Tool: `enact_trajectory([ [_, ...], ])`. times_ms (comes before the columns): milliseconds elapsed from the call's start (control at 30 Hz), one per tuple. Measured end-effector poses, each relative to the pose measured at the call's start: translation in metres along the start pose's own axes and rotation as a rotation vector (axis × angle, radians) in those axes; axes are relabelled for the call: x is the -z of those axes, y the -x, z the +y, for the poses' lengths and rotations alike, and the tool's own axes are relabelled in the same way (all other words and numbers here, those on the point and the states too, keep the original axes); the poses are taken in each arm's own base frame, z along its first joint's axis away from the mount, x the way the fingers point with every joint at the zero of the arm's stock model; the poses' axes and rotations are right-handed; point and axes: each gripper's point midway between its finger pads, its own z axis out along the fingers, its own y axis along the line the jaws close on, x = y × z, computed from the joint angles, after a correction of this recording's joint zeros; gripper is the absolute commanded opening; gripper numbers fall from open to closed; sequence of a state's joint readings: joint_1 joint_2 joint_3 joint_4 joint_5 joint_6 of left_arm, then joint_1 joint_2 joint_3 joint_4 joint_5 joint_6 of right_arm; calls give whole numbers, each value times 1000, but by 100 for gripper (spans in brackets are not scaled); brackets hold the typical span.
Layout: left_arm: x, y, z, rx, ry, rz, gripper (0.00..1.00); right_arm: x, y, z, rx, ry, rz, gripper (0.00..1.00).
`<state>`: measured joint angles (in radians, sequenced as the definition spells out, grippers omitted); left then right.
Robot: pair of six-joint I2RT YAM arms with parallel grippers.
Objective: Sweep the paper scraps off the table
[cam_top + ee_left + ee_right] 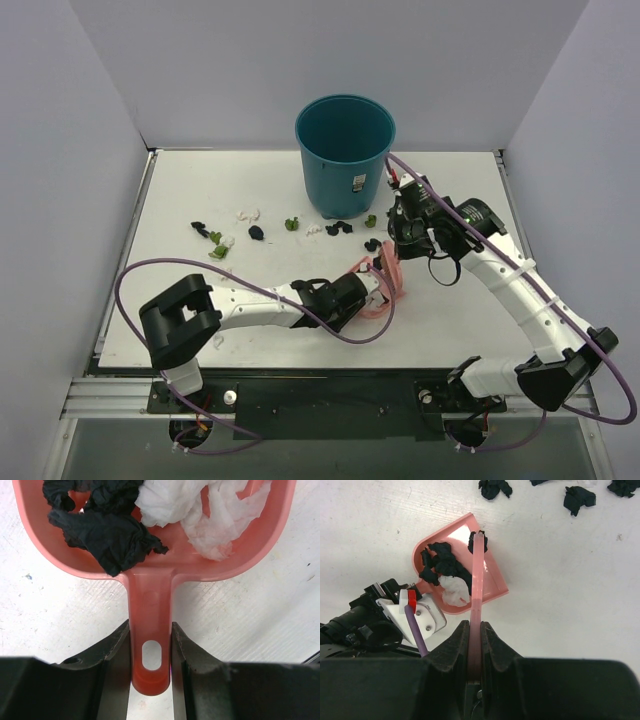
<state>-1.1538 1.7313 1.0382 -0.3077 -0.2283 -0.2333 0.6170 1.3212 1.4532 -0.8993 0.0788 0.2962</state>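
Note:
My left gripper (151, 630) is shut on the handle of a pink dustpan (150, 570) that lies flat on the table (230, 180). The pan holds black paper scraps (107, 527) and white ones (200, 510). My right gripper (475, 626) is shut on the thin pink brush (477, 580), whose far end reaches over the dustpan (490, 575) mouth beside a black scrap. In the top view the left gripper (362, 290) and right gripper (403, 245) meet at the dustpan (374, 298). More paper scraps (256, 232), black, green and white, lie in a line across the table.
A teal bucket (345, 150) stands upright at the back middle, with scraps (340, 228) just in front of its base. Loose black scraps (579, 497) lie beyond the dustpan. The left arm's wrist and purple cable (415, 622) sit close beside the brush. Grey walls enclose the table.

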Motion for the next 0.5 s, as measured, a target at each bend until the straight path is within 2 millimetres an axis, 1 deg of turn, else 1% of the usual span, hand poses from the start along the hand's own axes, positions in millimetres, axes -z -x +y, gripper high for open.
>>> enact_trajectory([
  [133,4,6,2,7,8,-24,0,13,2,-2,-8,7,-22,0],
  [300,13,16,6,30,28,-61,0,19,-4,-3,-10,17,-13,0],
  [500,21,24,8,46,32,-92,0,17,-25,-9,-6,1,24,0],
])
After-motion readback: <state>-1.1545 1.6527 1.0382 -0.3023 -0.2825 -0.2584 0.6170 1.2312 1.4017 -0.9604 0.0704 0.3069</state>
